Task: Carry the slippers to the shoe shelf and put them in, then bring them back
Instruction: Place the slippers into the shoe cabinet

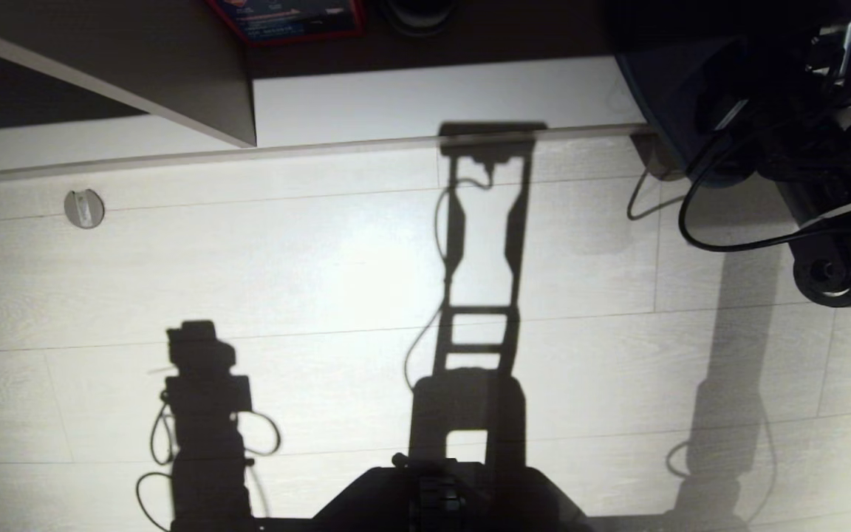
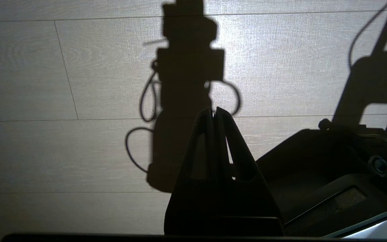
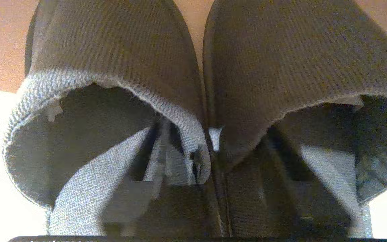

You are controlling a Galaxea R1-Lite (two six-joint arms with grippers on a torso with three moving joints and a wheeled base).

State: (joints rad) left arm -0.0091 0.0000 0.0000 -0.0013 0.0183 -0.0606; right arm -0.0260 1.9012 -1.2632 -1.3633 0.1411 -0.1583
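While slippers (image 3: 193, 84) fill its view — right gripper (image 3: 213, 188) parted.

slippers (image 3: 193, 101): toes and heels being cut off by frame edges | right claw (image 3: 213, 168): fingers blurring inside slipper openings | red box (image 1: 289, 18): being cropped at top edge

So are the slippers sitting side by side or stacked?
Side by side: in the right wrist view the slippers lie with inner edges touching, openings toward the camera, on a pale surface.
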